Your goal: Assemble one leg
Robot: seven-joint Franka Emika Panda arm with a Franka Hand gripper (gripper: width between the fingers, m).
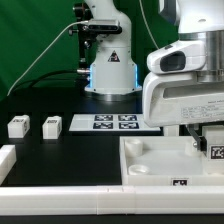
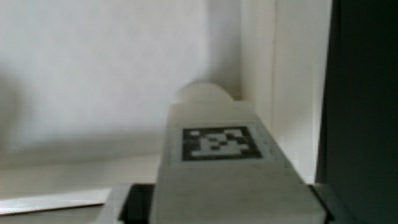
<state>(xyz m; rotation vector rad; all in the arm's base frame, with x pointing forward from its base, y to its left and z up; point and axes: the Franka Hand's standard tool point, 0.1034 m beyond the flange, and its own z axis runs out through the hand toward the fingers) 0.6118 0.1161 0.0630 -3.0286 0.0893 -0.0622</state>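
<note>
My gripper (image 1: 211, 138) is at the exterior view's right, shut on a leg (image 1: 216, 148), a small white block whose tag faces the camera. It holds the leg low over the far right part of the large white square tray-like part (image 1: 150, 160). In the wrist view the leg (image 2: 221, 150) stands between my dark fingers (image 2: 135, 205), its tag in view, with the tray's white surface (image 2: 89, 90) behind it. I cannot tell whether the leg touches the tray. Two more legs (image 1: 17, 126) (image 1: 51, 125) stand on the black table at the left.
The marker board (image 1: 113, 122) lies at mid-table in front of the arm's base (image 1: 108, 72). A white raised border (image 1: 60, 195) runs along the front, with a white block (image 1: 6, 160) at the left edge. Black table shows beside the tray (image 2: 365, 100).
</note>
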